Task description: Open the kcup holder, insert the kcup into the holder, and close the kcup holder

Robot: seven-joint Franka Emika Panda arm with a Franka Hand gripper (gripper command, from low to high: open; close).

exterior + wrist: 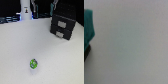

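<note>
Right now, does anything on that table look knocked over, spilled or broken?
Nothing stands out. The kcup sits alone on the white table, nothing spilled around it. The kcup holder stands at the back with no damage visible. The pictures are blurry, so small faults could hide.

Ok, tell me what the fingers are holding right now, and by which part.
Nothing of the task is held. The kcup sits alone on the white table, and the kcup holder stands apart, untouched. A teal finger can be made out at the left edge of the wrist view.
</note>
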